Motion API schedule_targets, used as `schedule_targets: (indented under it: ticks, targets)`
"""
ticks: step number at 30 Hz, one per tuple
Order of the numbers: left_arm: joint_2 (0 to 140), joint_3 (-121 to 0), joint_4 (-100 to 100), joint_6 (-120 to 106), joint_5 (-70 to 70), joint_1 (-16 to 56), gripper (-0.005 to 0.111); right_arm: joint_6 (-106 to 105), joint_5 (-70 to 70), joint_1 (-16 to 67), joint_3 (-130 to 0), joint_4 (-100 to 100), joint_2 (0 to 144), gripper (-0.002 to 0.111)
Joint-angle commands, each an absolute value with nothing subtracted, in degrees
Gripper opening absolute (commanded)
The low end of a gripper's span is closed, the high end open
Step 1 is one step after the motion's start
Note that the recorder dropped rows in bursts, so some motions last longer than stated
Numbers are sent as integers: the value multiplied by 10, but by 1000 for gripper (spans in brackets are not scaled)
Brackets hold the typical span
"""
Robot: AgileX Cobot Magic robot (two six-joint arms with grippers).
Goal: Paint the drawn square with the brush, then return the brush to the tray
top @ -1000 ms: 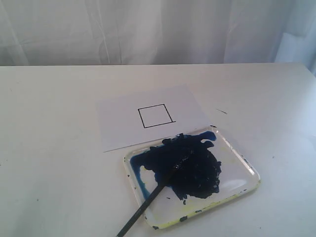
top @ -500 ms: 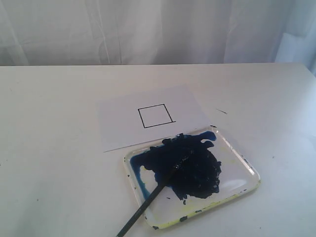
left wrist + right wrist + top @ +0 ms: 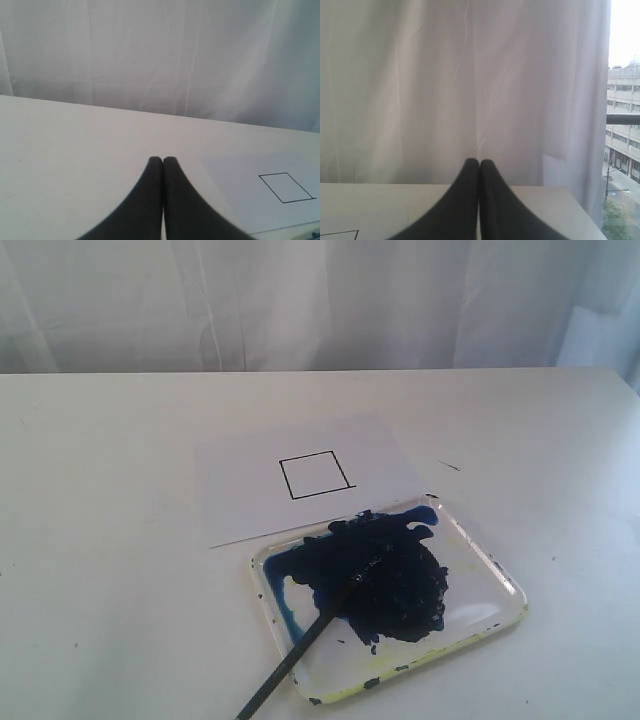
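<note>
The drawn square (image 3: 314,475) is an empty black outline on a white paper sheet (image 3: 240,490) in the middle of the table. Just in front of it lies the clear tray (image 3: 500,585), smeared with a dark blue paint blob (image 3: 385,575). The black brush (image 3: 300,650) rests with its tip in the blob and its handle sticking out over the tray's near rim. Neither arm shows in the exterior view. My left gripper (image 3: 163,160) is shut and empty above bare table, the square (image 3: 286,187) off to its side. My right gripper (image 3: 479,162) is also shut and empty, facing the curtain.
A white curtain (image 3: 320,300) hangs behind the table's far edge. A small dark mark (image 3: 449,466) lies on the table right of the paper. In the right wrist view a window (image 3: 624,125) shows beyond the curtain's edge.
</note>
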State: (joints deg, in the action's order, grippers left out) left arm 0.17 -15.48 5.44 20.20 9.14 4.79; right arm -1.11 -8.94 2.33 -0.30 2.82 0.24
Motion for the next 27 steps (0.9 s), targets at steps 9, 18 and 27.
schedule_targets:
  ticks: [9,18,27]
  targets:
    - [202,-407,30,86,446,48,0,-13,-107,22,0,30,0,0]
    - [385,-480,-101,-37,536,48,0,42,-108,22,0,32,0,0]
    - [563,-484,-147,-49,522,48,0,138,-33,22,-51,33,0,0]
